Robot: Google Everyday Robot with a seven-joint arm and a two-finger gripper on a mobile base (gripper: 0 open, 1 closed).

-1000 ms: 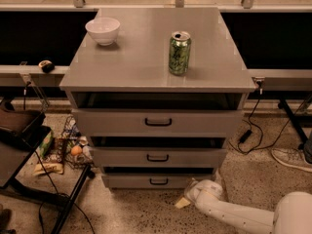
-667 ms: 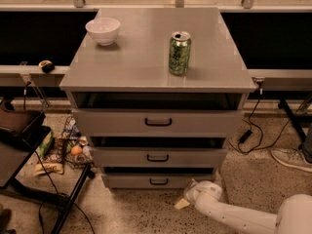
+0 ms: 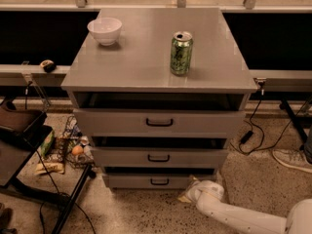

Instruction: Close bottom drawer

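Grey-fronted bottom drawer (image 3: 127, 181), lowest of three, slightly pulled out. Gripper (image 3: 189, 194) low, just beside its right corner, couldn't tell if open or shut. Probably needed a square push mid-front, not on the corner.

white arm (image 3: 239, 219) low at right, gripper (image 3: 190, 193) bottom centre

single camera, high, facing down at cabinet (image 3: 146, 62) front, mid-range; hand (image 3: 191, 194) low, frame right, beside bottom drawer (image 3: 141, 181).
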